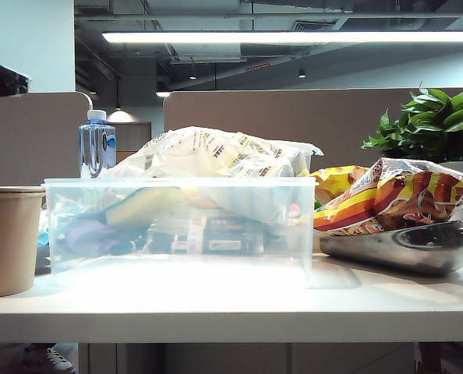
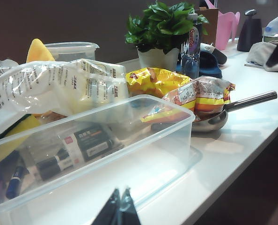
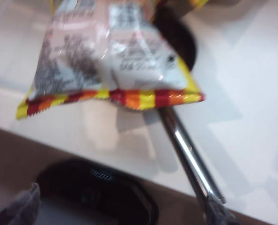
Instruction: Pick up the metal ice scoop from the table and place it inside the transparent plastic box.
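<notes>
The white bench [image 1: 216,308] spans the room, its thick front edge facing me. The transparent plastic box [image 1: 177,230] sits on it left of centre, empty inside; packets and small items behind it show through its walls. A tan paper cup [image 1: 9,241] stands just beside the box's left end. Behind the box lies a crumpled clear bag [image 1: 216,152] and a water bottle [image 1: 97,144] stands upright. The metal ice scoop [image 1: 403,248] rests on the bench to the right of the box, apart from it, partly under a red-and-yellow striped snack bag [image 1: 395,199]. A green plant [image 1: 438,121] stands behind. The left pincer is visible.
</notes>
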`<state>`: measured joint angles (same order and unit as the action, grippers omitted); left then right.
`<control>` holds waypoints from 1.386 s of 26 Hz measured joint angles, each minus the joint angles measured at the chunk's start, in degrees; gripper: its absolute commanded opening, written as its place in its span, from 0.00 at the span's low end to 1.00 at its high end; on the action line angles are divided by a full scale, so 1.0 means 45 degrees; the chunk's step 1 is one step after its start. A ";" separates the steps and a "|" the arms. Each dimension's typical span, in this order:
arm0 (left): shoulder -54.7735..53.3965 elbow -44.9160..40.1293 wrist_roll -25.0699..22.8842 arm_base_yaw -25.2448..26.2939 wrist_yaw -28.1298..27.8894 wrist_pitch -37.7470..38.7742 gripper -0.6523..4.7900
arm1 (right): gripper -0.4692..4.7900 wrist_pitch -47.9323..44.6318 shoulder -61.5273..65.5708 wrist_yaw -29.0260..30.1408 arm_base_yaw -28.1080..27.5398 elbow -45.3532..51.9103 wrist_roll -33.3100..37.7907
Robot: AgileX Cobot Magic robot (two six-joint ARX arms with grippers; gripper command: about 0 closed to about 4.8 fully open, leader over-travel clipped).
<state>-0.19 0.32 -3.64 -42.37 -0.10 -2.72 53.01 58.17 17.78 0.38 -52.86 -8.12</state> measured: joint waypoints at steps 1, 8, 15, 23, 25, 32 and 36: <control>-0.0005 0.0000 0.0000 0.0000 0.0000 0.0000 0.11 | 1.00 0.0219 0.0330 -0.0005 0.0097 -0.0131 -0.0219; -0.0005 0.0000 0.0005 0.0000 0.0000 0.0000 0.11 | 1.00 0.0617 0.2283 -0.1098 0.0583 -0.0398 -0.1350; -0.0010 0.0000 0.0000 0.0000 0.0000 0.0000 0.11 | 1.00 0.0627 0.3026 -0.2361 0.0622 -0.0408 -0.2307; -0.0010 0.0000 0.0000 0.0000 0.0000 0.0029 0.11 | 1.00 -0.0185 0.3623 -0.3055 0.0631 -0.0476 -0.2642; -0.0010 0.0000 0.0000 0.0000 0.0000 0.0044 0.11 | 1.00 -0.0282 0.3755 -0.3118 0.0627 -0.0505 -0.2667; -0.0010 0.0000 0.0000 0.0000 0.0000 0.0078 0.11 | 1.00 -0.0311 0.4478 -0.3143 0.0627 -0.0515 -0.2832; -0.0010 0.0000 0.0000 0.0000 0.0000 0.0083 0.11 | 0.57 -0.0491 0.4522 -0.3201 0.0627 -0.0515 -0.2827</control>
<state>-0.23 0.32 -3.64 -42.37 -0.10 -2.35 50.81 78.52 3.38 3.20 -55.18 -20.84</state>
